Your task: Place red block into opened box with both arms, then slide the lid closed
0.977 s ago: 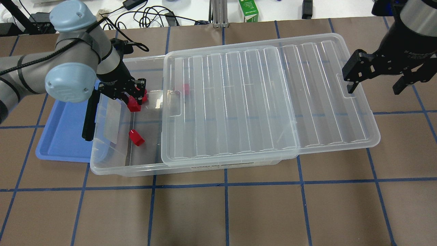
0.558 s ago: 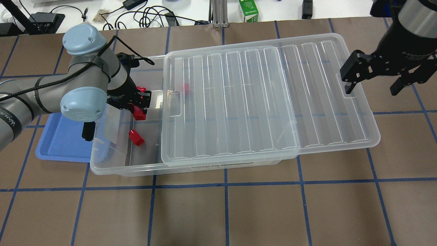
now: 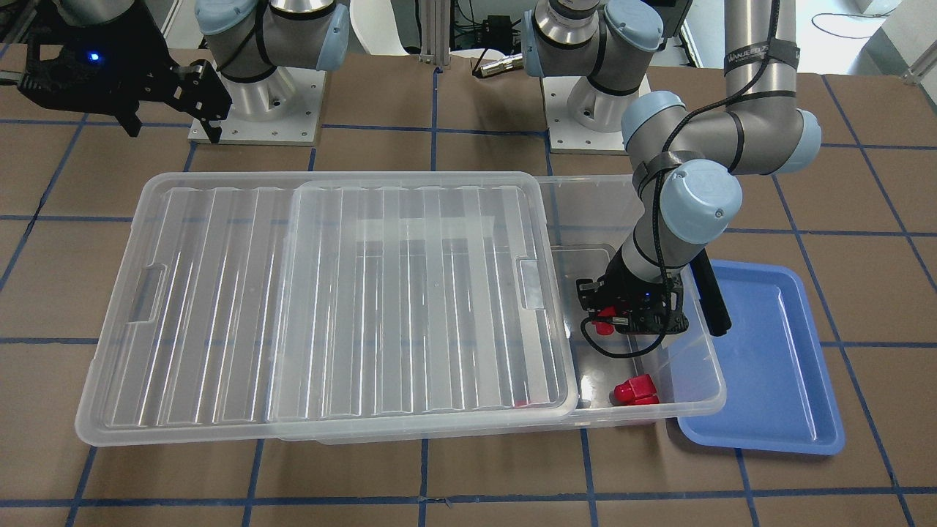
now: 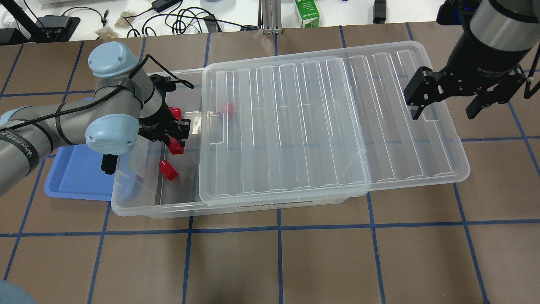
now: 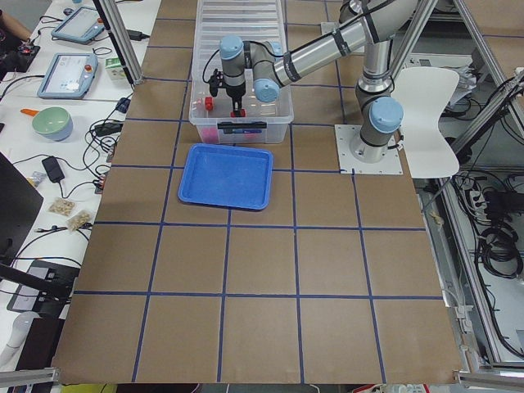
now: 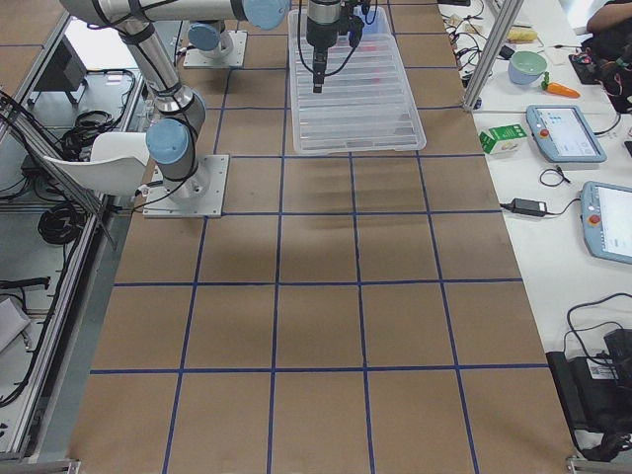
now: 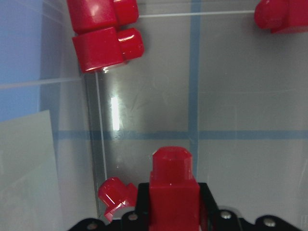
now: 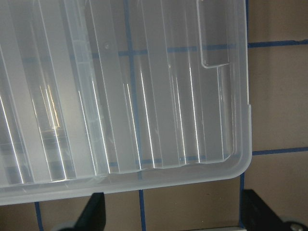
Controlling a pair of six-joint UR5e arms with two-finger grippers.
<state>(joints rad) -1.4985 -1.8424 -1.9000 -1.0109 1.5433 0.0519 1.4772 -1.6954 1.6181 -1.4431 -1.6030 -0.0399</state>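
The clear box [image 4: 152, 210] lies on the table with its ribbed lid [image 4: 316, 126] slid off to the right, leaving the left end uncovered. My left gripper [image 4: 176, 142] reaches down into that uncovered end, shut on a red block [image 4: 175, 146]; the left wrist view shows this red block [image 7: 172, 185] clamped between the fingers above the box floor. Loose red blocks lie in the box [image 4: 168, 170] [image 4: 174, 112], and another [image 4: 230, 109] shows through the lid. My right gripper [image 4: 445, 105] hangs open over the lid's right short edge, near its notch [image 8: 214, 43], touching nothing.
A blue tray [image 4: 71, 177] sits against the box's left end, under my left arm. Cables, a green carton [image 4: 306, 12] and other gear line the table's far edge. The arm bases [image 3: 252, 95] stand behind the box.
My left gripper has carried the red block deeper into the uncovered end of the box. My right gripper has shifted left, over the lid's right edge.
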